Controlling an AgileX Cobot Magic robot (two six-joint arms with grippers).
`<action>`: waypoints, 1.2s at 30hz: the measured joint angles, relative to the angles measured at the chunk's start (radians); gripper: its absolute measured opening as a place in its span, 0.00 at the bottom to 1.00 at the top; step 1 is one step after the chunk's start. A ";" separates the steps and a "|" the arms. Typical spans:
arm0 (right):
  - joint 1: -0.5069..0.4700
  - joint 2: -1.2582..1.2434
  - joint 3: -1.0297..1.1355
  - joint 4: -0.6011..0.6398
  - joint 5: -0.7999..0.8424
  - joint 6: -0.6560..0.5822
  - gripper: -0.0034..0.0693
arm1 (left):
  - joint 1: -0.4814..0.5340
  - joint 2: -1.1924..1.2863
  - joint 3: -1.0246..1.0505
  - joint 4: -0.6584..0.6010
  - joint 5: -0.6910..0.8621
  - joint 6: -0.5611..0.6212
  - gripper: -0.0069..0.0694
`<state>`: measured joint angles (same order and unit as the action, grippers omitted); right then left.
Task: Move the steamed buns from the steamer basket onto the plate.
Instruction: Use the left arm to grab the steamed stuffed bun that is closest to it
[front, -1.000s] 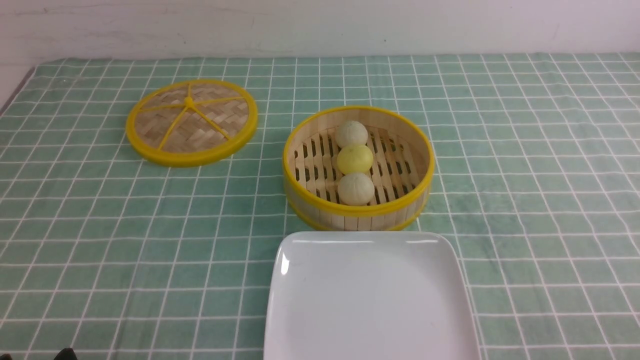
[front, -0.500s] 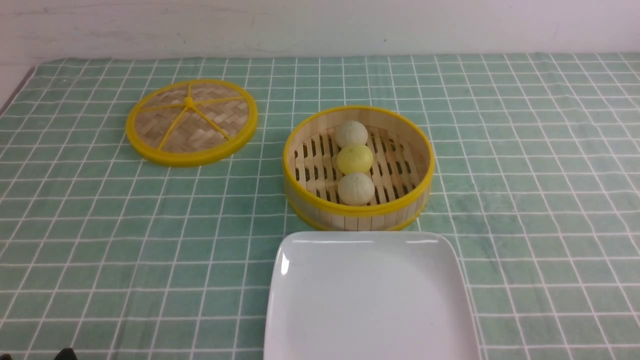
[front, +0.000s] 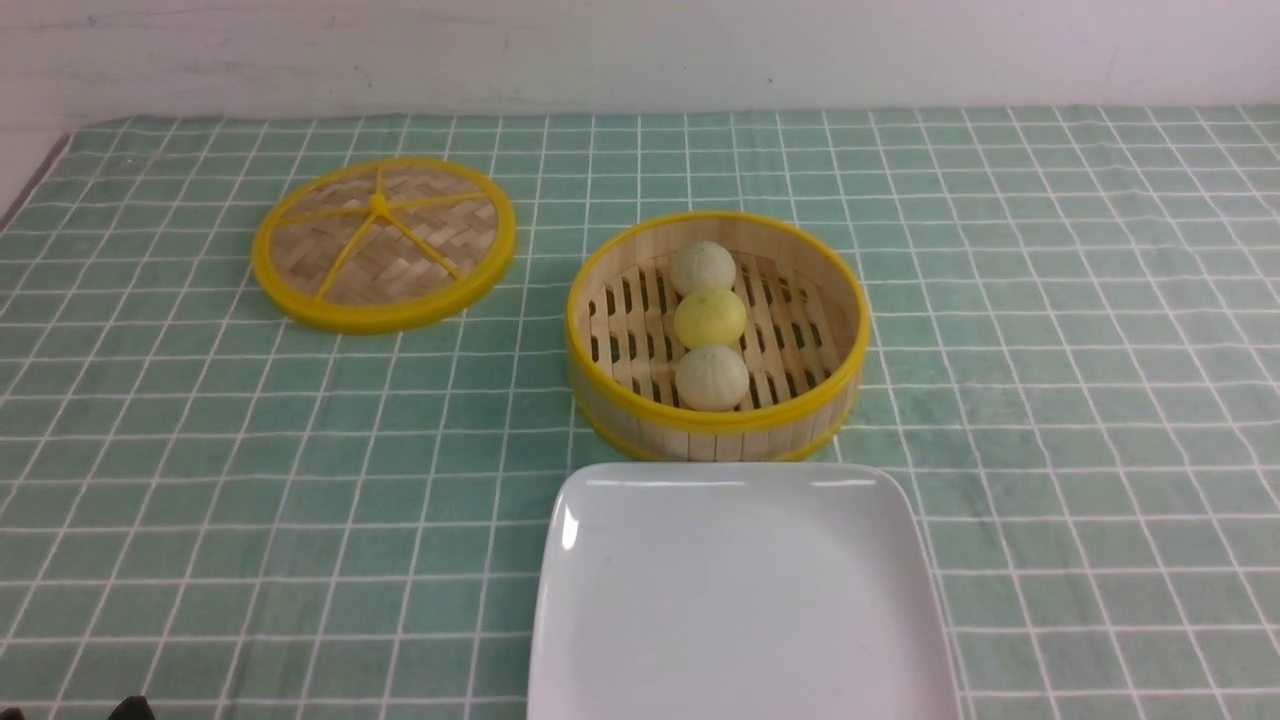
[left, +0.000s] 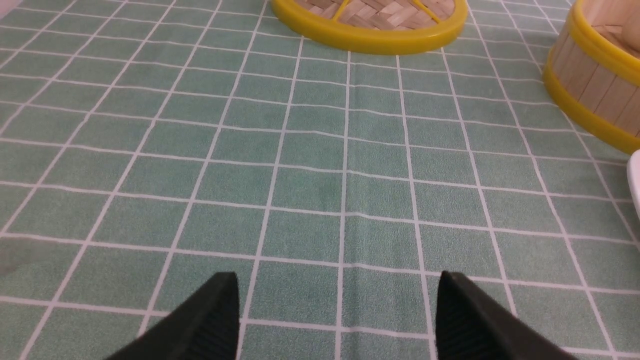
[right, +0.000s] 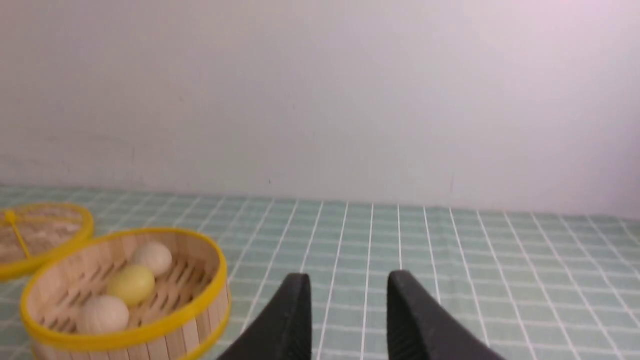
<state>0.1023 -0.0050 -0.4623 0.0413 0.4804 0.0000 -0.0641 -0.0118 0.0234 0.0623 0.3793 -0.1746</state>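
Note:
The steamer basket (front: 716, 421) stands mid-table and holds three steamed buns in a row: a pale one (front: 703, 267) at the back, the yellow one (front: 710, 318) in the middle, a pale one (front: 712, 378) at the front. The white plate (front: 740, 600) lies empty just in front of the basket. Neither gripper reaches over them in the front view. My left gripper (left: 337, 280) is wide open and empty, low over the cloth, left of the basket (left: 595, 85). My right gripper (right: 349, 280) is open and empty, to the right of the basket (right: 125, 341) and its buns (right: 131, 284).
The flat woven lid (front: 383, 243) with yellow rim lies at the back left; it also shows in the left wrist view (left: 370, 42). A green checked cloth (front: 1050, 400) covers the table. A white wall (front: 640, 50) stands behind. The plate's edge (left: 635, 180) shows in the left wrist view.

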 joint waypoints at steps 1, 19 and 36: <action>0.000 0.002 -0.027 0.002 0.008 0.000 0.38 | 0.000 0.000 0.000 0.000 0.000 0.000 0.78; 0.000 0.009 -0.095 0.310 -0.044 0.000 0.38 | 0.000 0.000 0.000 -0.001 0.000 0.000 0.78; 0.000 0.014 -0.095 0.313 0.031 0.000 0.38 | 0.000 0.000 0.000 0.188 0.008 0.003 0.78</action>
<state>0.1023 0.0090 -0.5573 0.3544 0.5118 0.0000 -0.0641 -0.0118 0.0234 0.2504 0.3871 -0.1715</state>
